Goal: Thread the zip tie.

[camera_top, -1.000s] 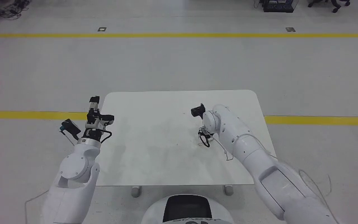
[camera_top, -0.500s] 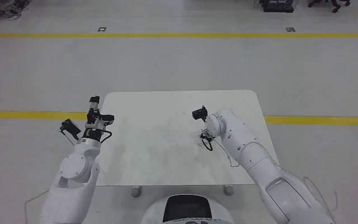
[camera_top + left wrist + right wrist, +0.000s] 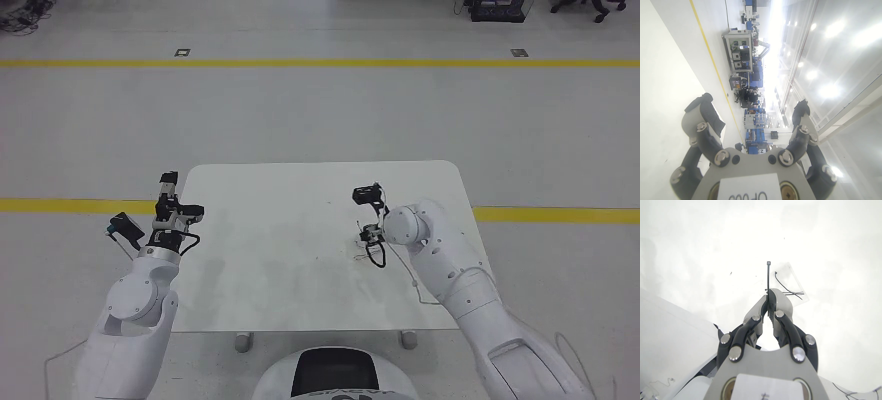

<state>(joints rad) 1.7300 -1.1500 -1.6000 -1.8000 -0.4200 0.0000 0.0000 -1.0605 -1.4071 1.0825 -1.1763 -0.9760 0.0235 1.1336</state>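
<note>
Over table's (image 3: 280, 200) right half: right gripper (image 3: 769, 296) with zip tie (image 3: 768, 279); spare ties (image 3: 789, 291) below, seemingly on sheet (image 3: 797, 283); left gripper (image 3: 753, 102) at left edge.

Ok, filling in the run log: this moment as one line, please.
right gripper: shut on thin black plastic zip tie, head end protruding | left gripper: open, by left edge of white table | threading: not done

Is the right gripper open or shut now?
Shut: the right gripper clamps the black zip tie, whose head sticks out beyond its tips.
</note>
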